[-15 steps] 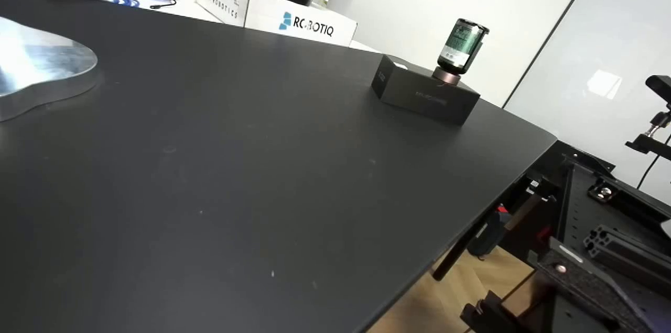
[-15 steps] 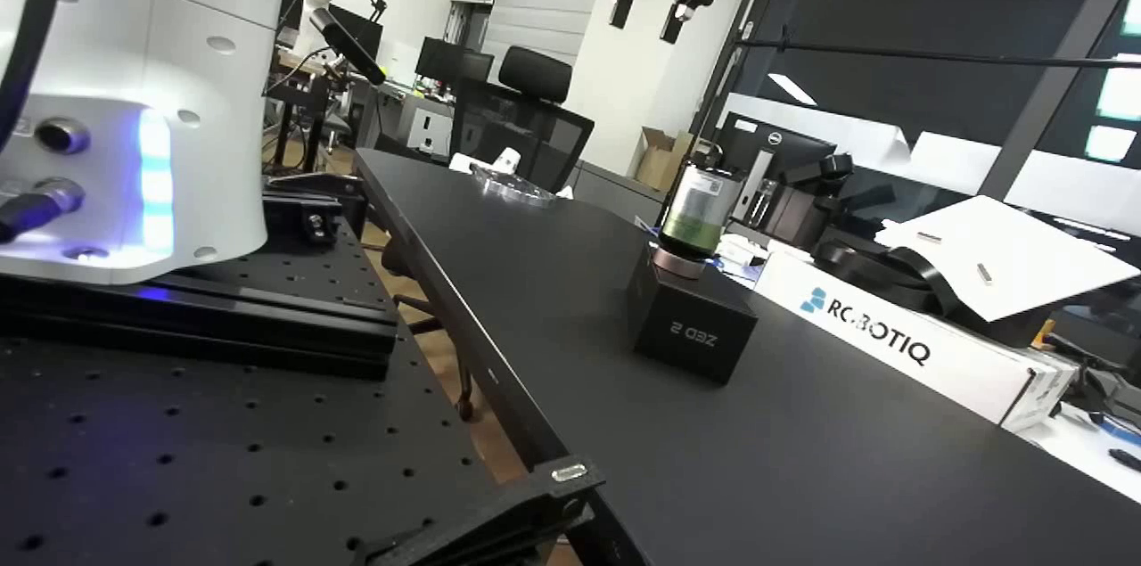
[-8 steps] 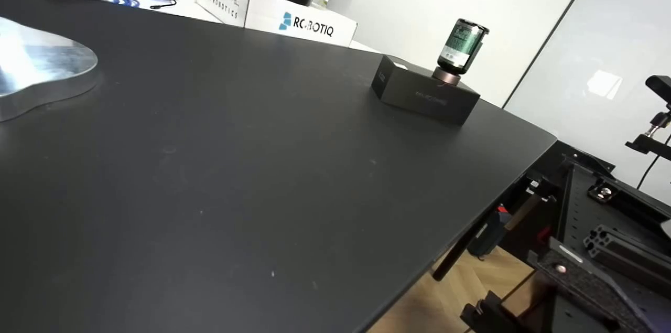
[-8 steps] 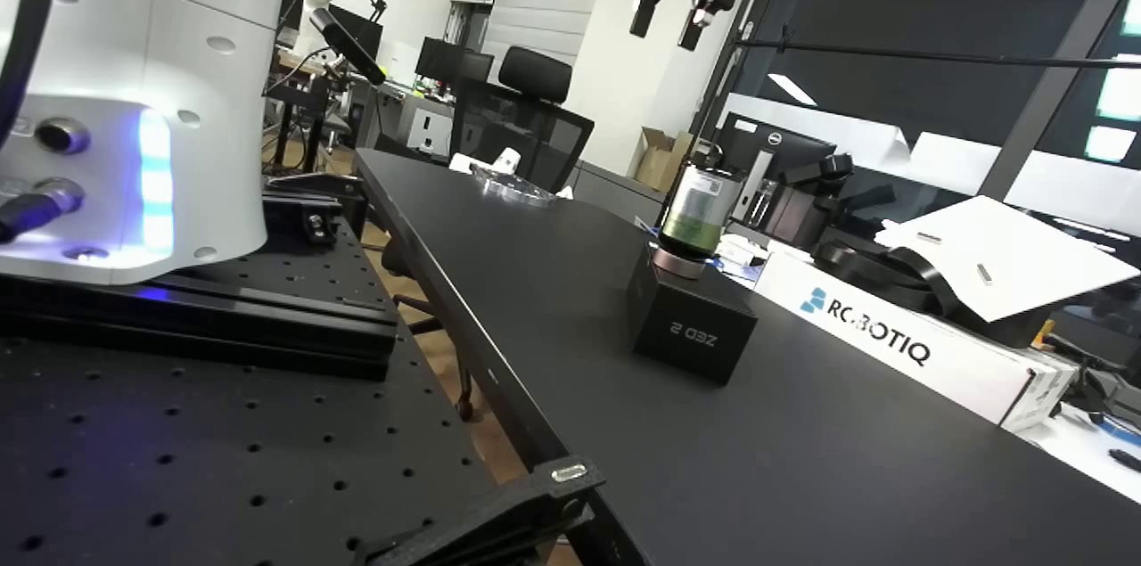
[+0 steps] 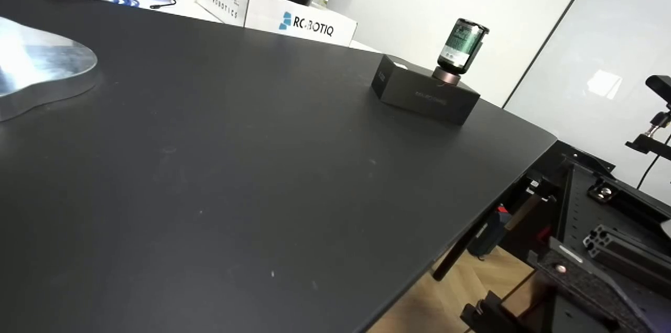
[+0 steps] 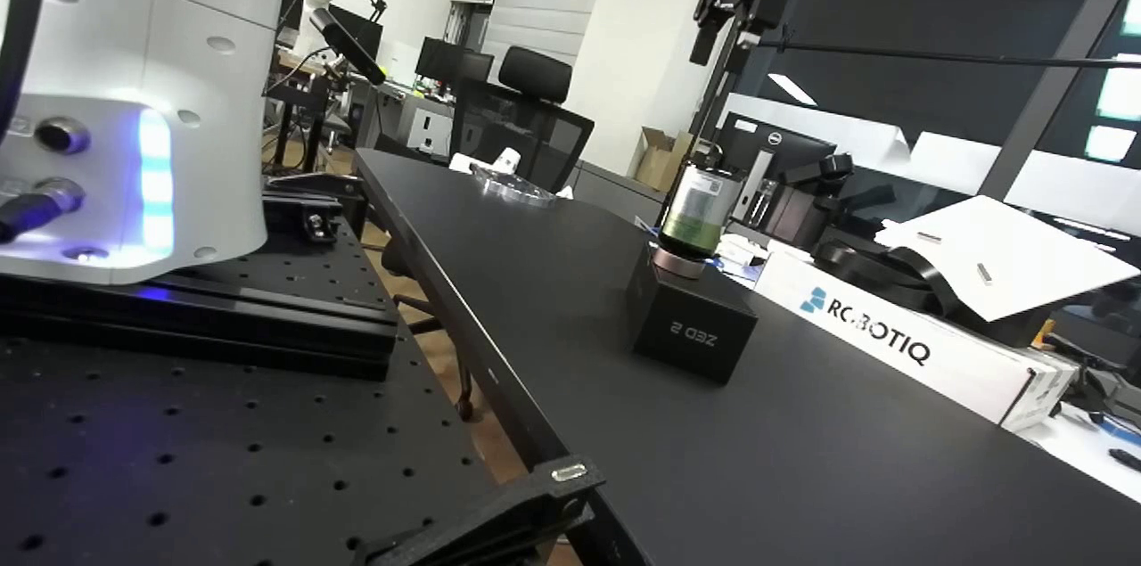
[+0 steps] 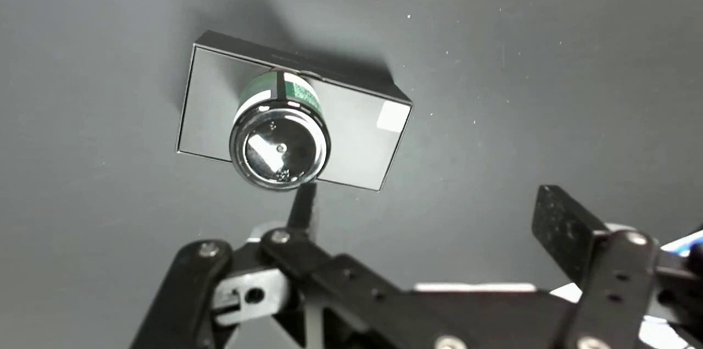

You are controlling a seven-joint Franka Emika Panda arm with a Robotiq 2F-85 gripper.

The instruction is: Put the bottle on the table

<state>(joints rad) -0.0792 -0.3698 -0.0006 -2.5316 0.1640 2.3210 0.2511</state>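
Note:
The bottle [image 5: 461, 47] has a dark green body with a pale label and a reddish band at its lower end. It stands on the flat black box [image 5: 419, 97], which rests on the black table [image 5: 236, 165]. The bottle [image 6: 698, 214] and the box [image 6: 691, 334] also show in an exterior view. In the wrist view I look down on the bottle's dark round top [image 7: 280, 145]. My gripper [image 7: 427, 200] is open and empty, its fingers wide apart. In an exterior view the gripper [image 6: 720, 53] hangs in the air above the bottle, apart from it.
A clear, shiny flat object [image 5: 47, 65] lies on the table, away from the box. A white Robotiq carton [image 6: 856, 321] stands beyond the table's far edge. The robot base [image 6: 151, 102] stands on a perforated black plate [image 6: 267, 459] beside the table.
My gripper has moved right and somewhat down in an exterior view and has turned. A fingertip has come into the top of an exterior view. The bottle and box have not moved.

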